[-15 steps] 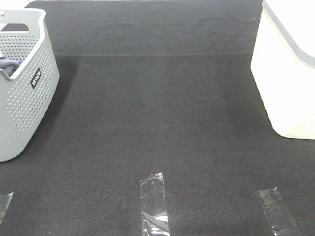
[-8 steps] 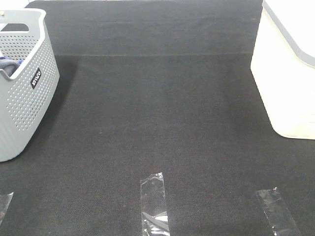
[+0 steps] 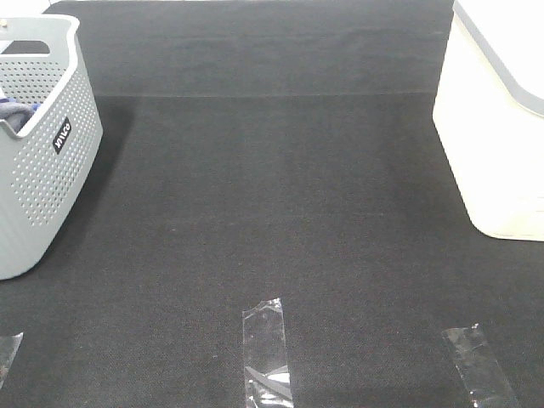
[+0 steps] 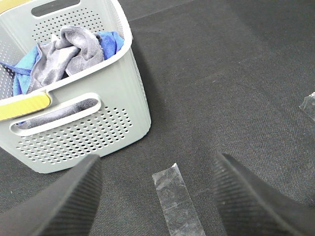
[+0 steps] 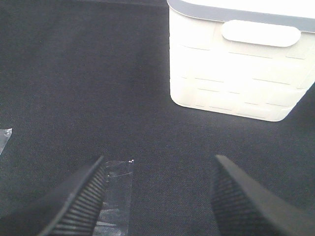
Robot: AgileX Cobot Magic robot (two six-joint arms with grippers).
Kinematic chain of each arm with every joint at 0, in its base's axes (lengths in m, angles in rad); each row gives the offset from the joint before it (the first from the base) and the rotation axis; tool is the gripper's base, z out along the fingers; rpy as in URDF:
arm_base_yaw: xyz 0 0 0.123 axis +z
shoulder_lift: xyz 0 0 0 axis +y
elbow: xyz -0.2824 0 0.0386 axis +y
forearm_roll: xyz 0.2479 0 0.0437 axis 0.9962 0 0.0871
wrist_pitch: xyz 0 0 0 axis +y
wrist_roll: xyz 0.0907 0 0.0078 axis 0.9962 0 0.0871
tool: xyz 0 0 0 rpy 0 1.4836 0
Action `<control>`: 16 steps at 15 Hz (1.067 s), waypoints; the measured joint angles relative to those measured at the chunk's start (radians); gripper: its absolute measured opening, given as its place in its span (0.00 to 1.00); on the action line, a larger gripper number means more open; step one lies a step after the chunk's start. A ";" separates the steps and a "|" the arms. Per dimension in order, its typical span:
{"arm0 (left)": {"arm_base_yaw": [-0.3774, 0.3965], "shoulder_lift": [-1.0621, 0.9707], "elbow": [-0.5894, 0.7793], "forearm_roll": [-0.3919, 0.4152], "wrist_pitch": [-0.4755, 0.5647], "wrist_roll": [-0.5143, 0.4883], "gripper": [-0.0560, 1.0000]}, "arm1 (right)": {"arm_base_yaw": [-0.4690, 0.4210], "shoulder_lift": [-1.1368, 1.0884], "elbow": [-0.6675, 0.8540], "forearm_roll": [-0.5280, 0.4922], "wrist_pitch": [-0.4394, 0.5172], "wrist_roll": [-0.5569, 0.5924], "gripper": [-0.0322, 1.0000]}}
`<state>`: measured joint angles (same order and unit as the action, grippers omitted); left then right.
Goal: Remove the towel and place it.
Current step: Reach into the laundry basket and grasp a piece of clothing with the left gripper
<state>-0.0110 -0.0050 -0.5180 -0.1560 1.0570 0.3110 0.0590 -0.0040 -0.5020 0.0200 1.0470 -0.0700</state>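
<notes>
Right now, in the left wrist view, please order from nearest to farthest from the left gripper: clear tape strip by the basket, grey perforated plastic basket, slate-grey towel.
1. Clear tape strip, lying between the fingers.
2. Grey perforated plastic basket, just beyond the tape.
3. Slate-grey microfibre towel, bunched inside the basket.

The towel [image 4: 66,51] is slate-grey with a faint purple tint and a soft, nappy surface. It lies crumpled in a loose heap inside the basket [image 4: 106,132], its folds bunched up to about rim height. It rests on and against a blue cloth [image 4: 109,42], which shows on both sides of it. More grey fabric shows through the basket's handle slot.
</notes>
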 joint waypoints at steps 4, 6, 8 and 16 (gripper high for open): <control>0.000 0.000 0.000 0.000 0.000 0.000 0.65 | 0.000 0.000 0.000 0.000 0.000 0.000 0.60; 0.000 0.000 0.000 0.000 0.000 0.000 0.65 | 0.000 0.000 0.000 0.000 0.000 0.000 0.60; 0.000 0.000 0.000 0.000 0.000 0.000 0.65 | 0.000 0.000 0.000 0.000 0.000 0.000 0.60; 0.000 0.243 -0.041 0.133 -0.258 -0.076 0.65 | 0.000 0.000 0.000 0.000 0.000 0.000 0.60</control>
<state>-0.0110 0.2380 -0.5590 -0.0230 0.7990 0.2350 0.0590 -0.0040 -0.5020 0.0200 1.0470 -0.0700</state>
